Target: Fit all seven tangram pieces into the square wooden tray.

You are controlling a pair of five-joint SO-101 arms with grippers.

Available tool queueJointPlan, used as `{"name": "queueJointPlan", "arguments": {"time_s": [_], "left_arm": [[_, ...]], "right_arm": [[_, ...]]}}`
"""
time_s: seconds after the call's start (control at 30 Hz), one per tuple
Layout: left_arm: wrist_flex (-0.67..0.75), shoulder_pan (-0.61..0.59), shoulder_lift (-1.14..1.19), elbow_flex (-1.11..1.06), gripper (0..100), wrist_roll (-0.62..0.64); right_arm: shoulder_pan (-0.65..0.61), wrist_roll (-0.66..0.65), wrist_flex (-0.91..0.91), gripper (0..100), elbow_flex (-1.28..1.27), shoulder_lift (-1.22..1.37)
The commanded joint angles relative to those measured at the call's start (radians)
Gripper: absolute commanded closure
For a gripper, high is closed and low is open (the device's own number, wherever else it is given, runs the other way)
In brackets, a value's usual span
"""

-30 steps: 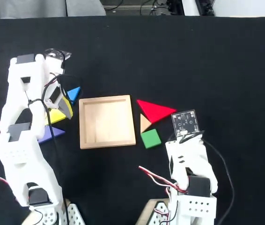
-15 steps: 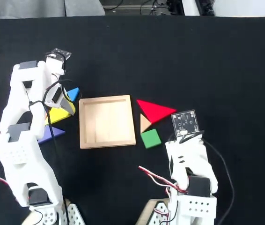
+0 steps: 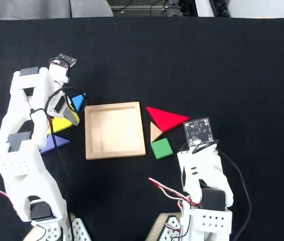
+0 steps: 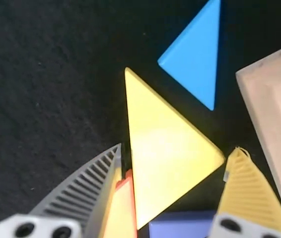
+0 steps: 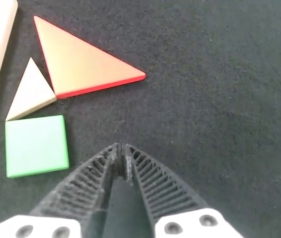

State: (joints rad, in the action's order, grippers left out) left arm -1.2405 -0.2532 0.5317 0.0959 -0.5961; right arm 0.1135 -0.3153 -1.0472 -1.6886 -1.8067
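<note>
Yellow triangle pick, my read.
Left gripper wide astride it; I'd clamp, lift toward tray. Right gripper pinched together.

One square wooden tray. Seven tangram pieces show: four triangles (a blue triangle, a yellow triangle, a red triangle, a pale wood triangle), one green square, one purple piece and one orange-red piece. Four lie at the tray's 9 o'clock, three at its 3 o'clock.
</note>
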Motion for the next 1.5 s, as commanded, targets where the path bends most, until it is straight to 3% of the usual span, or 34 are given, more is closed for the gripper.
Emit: {"name": "queueJointPlan", "arguments": {"time_s": [0.0,0.3,0.5,0.73,0.97,1.23,1.47], "left_arm": [[0.034,-0.002,0.012,0.007,68,-0.009],[0.060,0.002,0.032,0.007,68,-0.005],[0.060,0.018,0.032,0.007,78,-0.005],[0.049,0.019,0.020,0.007,81,0.002],[-0.078,0.038,-0.196,0.007,80,0.071],[-0.247,0.048,-0.479,0.005,80,0.284],[-0.359,0.082,-0.497,0.001,80,0.618]], "right_arm": [[-0.009,-0.008,-0.003,98.6,0.004,-0.085],[-0.009,-0.008,-0.003,98.6,0.004,-0.085],[-0.009,-0.008,-0.003,98.6,0.004,-0.085],[-0.009,-0.008,-0.003,98.6,0.004,-0.085],[-0.009,-0.008,-0.003,98.6,0.004,-0.085],[-0.009,-0.008,-0.003,98.6,0.004,-0.085],[-0.009,-0.008,-0.003,98.6,0.004,-0.085]]}}
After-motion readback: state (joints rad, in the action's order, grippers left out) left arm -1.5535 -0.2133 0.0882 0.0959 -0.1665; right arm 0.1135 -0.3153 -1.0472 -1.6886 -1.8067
